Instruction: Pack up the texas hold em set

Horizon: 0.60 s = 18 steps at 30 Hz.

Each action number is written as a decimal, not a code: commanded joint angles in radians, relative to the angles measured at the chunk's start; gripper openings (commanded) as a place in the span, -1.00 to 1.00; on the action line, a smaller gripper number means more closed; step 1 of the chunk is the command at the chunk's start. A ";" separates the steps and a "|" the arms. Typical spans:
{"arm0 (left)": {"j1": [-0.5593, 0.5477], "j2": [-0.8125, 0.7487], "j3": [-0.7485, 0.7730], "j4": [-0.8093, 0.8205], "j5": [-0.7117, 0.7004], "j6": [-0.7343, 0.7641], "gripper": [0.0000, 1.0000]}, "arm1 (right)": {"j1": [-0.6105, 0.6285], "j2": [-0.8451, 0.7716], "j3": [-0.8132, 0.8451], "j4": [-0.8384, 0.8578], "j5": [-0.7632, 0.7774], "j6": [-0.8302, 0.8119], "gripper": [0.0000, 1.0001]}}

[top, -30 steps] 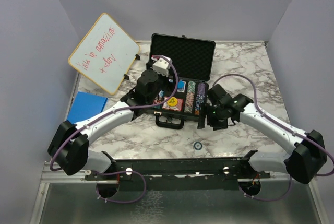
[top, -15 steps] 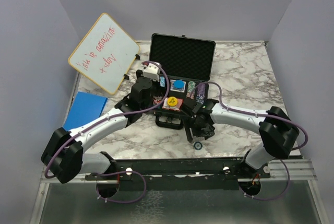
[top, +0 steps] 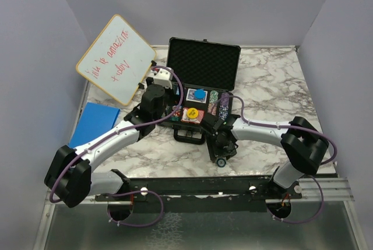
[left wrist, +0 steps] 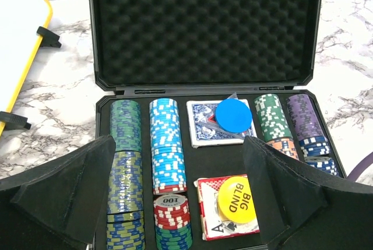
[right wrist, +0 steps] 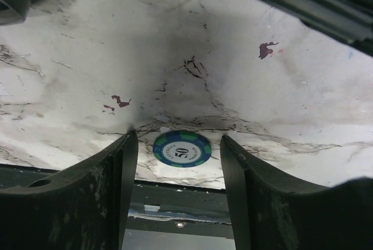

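Bare marble (right wrist: 192, 40) lies open around the chip (right wrist: 182, 148) between the right tool's (right wrist: 176, 140) fingers (right wrist: 105, 186), black rail (top: 192, 185) nearby.

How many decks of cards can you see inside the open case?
2. A blue-backed deck lies in the middle of the case, under a blue disc; a red deck lies nearer the arms, under the yellow Big Blind disc. Others may be hidden.

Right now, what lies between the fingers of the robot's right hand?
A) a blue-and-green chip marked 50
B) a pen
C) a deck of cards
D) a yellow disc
A: the right wrist view shows the chip marked 50 flat on the table, between the fingers of the open right hand.
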 commanded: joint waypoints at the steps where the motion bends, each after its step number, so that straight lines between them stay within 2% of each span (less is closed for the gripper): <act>1: 0.002 0.010 0.007 -0.015 0.048 0.011 0.98 | 0.009 0.029 -0.024 0.029 0.010 0.015 0.22; 7: 0.002 0.024 0.018 -0.025 0.050 0.009 0.98 | 0.009 0.068 -0.030 -0.040 -0.010 0.049 0.07; 18: 0.002 0.051 0.030 -0.026 0.060 -0.001 0.98 | 0.009 0.109 -0.042 -0.032 -0.040 0.049 -0.08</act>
